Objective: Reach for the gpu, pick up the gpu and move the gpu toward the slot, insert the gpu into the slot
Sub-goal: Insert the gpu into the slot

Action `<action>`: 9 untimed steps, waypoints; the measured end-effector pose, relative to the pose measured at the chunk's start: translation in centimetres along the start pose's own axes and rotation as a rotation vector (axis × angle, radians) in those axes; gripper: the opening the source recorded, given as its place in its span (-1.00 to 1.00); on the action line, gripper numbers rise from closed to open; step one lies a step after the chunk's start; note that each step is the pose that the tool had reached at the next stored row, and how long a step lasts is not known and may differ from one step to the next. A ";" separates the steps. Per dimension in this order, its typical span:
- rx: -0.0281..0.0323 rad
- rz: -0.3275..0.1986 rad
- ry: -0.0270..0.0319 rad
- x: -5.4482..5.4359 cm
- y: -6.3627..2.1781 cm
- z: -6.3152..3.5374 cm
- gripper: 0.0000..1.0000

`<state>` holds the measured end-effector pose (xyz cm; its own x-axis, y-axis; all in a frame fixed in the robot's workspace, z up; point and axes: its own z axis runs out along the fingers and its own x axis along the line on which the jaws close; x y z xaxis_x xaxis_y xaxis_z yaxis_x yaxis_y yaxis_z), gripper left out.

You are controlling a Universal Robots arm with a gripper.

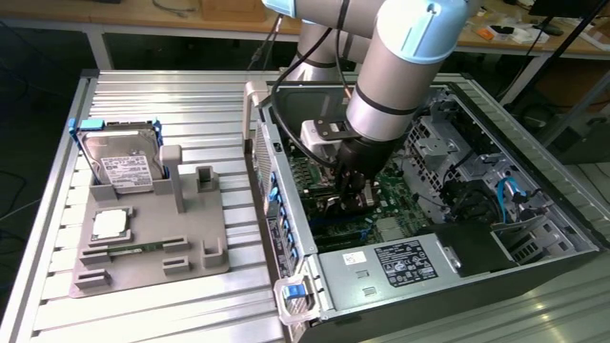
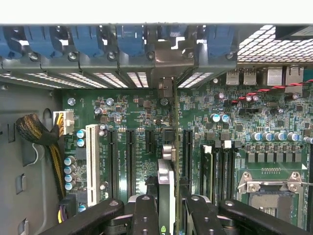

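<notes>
On the ribbed bench point(image 1: 143, 93), a grey fixture point(image 1: 191, 236) holds a hard drive point(image 1: 124, 161). Further right, inside the open computer case point(image 1: 262, 143), the tool point(image 2: 170, 210) pinches the gpu point(image 2: 166, 181). The card is thin and dark, seen edge-on, and stands upright over the green motherboard point(image 2: 122, 112).

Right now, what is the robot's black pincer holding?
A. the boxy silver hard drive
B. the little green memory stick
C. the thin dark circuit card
C: the thin dark circuit card stands on edge, clamped in the black pincer, over the green motherboard.
</notes>
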<state>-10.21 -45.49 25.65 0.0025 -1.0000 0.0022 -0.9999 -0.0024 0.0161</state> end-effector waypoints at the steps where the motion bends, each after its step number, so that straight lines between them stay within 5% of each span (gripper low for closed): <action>1: -0.0001 0.000 0.0003 0.0 0.00 -0.06 -0.47; 9: -0.0004 0.000 -0.0029 -0.1 0.00 0.06 -0.47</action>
<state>-10.21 -45.40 25.58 0.0026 -1.0000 -0.0007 -0.9999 -0.0026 0.0165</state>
